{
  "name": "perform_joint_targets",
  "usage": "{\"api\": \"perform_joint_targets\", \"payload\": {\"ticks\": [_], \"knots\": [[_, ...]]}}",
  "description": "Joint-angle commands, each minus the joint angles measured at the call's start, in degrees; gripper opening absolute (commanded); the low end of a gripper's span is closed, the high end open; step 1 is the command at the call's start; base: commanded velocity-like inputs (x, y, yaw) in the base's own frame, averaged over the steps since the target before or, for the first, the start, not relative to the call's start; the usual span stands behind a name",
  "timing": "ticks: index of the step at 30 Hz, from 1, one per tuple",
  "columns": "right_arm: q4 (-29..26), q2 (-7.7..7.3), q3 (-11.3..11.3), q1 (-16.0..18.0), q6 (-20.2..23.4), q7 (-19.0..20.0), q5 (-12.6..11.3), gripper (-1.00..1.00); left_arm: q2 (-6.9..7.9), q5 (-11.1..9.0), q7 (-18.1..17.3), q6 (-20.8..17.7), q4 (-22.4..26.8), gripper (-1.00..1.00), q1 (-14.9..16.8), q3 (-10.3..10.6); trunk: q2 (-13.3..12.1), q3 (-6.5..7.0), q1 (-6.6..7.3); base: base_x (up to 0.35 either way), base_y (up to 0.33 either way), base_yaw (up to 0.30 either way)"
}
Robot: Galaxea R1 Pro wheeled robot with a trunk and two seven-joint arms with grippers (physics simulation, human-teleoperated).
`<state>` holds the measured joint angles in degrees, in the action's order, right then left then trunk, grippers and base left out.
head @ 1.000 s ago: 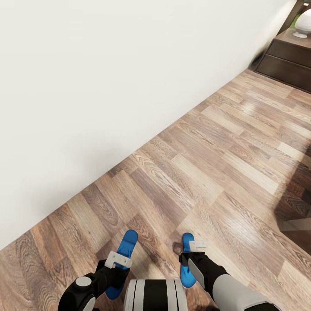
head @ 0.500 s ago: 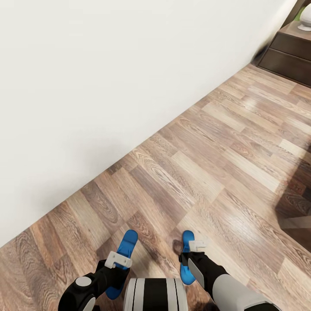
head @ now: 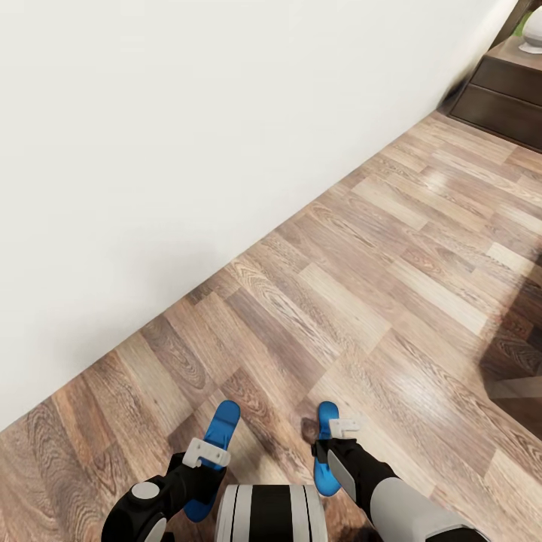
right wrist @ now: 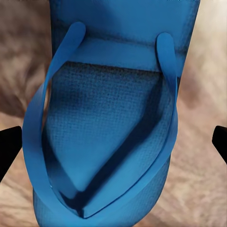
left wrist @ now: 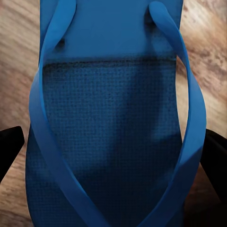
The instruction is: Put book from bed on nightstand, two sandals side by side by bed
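- The left gripper point(head: 207, 452) pinches the left sandal point(head: 216, 444), a bright-blue sole held above the floor point(head: 361, 301); in the left wrist view that sandal point(left wrist: 113, 123) sits between the dark fingers point(left wrist: 9, 146), straps up.
- The right gripper point(head: 336, 434) pinches the right sandal point(head: 325, 450) the same way; in the right wrist view the sandal point(right wrist: 109, 127) lies between the fingertips point(right wrist: 7, 146) over blurred wood planks.
- The two sandals are held apart, one on each side of the robot's trunk point(head: 271, 513), both pointing forward.
- Beyond them the plank floor runs up to a white wall point(head: 188, 135).
- Far off at the upper right stands a dark-brown nightstand point(head: 504, 94) with a white object point(head: 533, 30) on top.
- Compared with a second ago, the nightstand sits a little higher and further right in the head view because the camera has shifted; both grips look unchanged.
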<state>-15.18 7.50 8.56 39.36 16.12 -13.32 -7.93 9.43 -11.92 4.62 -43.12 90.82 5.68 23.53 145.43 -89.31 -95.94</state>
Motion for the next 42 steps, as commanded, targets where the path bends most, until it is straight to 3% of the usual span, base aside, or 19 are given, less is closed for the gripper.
{"api": "perform_joint_targets", "payload": {"ticks": [1, 8, 33, 34, 42], "knots": [[-0.11, -0.03, 0.49, 0.01, 0.31, -0.39, -0.60, 1.00, 0.05, -0.56, 0.48, -0.21, 0.06, -1.00, 0.04, 0.11, 0.01, -0.03, 0.01, 0.000, 0.000, 0.000], [-0.11, -0.03, 0.49, 0.02, 0.31, -0.39, -0.60, 1.00, 0.06, -0.57, 0.49, -0.21, 0.06, -1.00, 0.04, 0.11, 0.07, -0.92, -0.09, 0.000, 0.000, 0.000], [-0.11, -0.03, 0.49, 0.02, 0.31, -0.40, -0.61, 1.00, 0.06, -0.58, 0.50, -0.21, 0.06, -1.00, 0.04, 0.11, 0.07, -0.92, -0.09, 0.000, 0.000, 0.000], [-0.11, -0.03, 0.49, 0.02, 0.31, -0.40, -0.61, -1.00, 0.06, -0.57, 0.50, -0.21, 0.06, -1.00, 0.04, 0.11, 0.07, -0.92, -0.09, 0.000, 0.000, 0.000], [-0.11, -0.03, 0.49, 0.02, 0.31, -0.40, -0.60, -1.00, 0.06, -0.59, 0.48, -0.21, 0.06, -1.00, 0.04, 0.11, 0.07, -0.92, -0.09, 0.000, 0.000, 0.000]]}}
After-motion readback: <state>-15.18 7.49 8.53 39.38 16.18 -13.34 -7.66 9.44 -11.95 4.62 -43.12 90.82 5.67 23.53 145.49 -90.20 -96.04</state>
